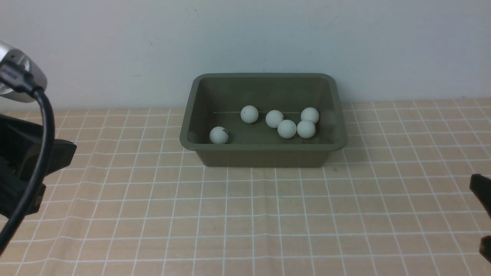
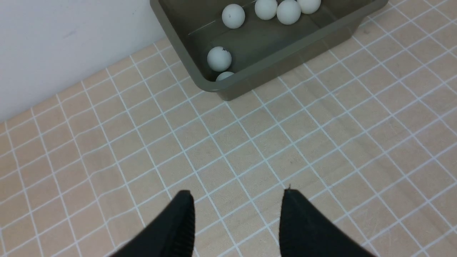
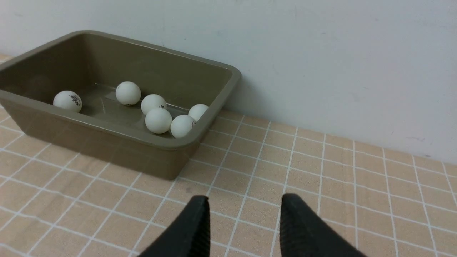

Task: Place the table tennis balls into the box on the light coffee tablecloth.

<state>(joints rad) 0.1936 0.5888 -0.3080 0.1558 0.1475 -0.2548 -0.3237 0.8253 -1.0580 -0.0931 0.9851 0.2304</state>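
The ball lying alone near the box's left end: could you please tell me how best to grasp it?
Grip the lone ball across its middle, descending from above; the box walls block any sideways approach, and open floor separates it from the cluster.
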